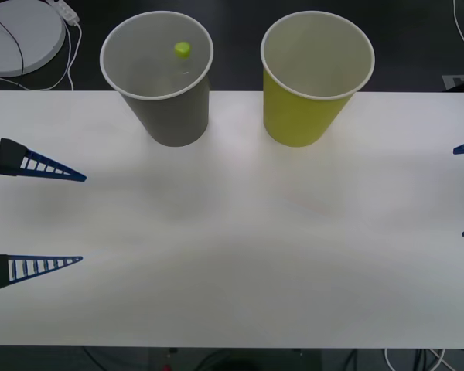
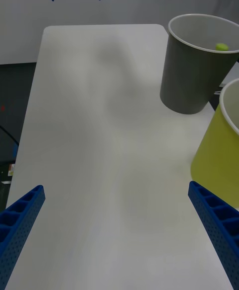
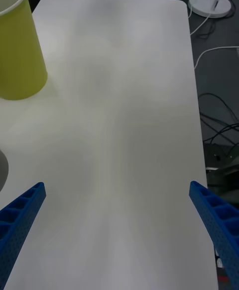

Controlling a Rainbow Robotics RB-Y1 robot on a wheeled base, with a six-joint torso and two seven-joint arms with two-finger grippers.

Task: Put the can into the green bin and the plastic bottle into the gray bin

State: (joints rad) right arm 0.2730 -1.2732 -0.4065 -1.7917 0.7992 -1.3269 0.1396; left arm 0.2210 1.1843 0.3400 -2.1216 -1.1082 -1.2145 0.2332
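Resting inside tapered gray bin point(image 1: 170, 116): lime-capped plastic bottle point(image 1: 182, 50); ribbed jaws apart.

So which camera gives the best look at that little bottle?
The front view: it looks down into the gray bin, showing the plastic bottle and its green cap. The right wrist view catches just the cap over the rim.

Gray bin point(image 1: 170, 116), white inside; yellow-green green bin point(image 1: 305, 112); lime-green bottle cap point(image 1: 182, 49); white table point(image 1: 240, 255); blue ribbed claws.
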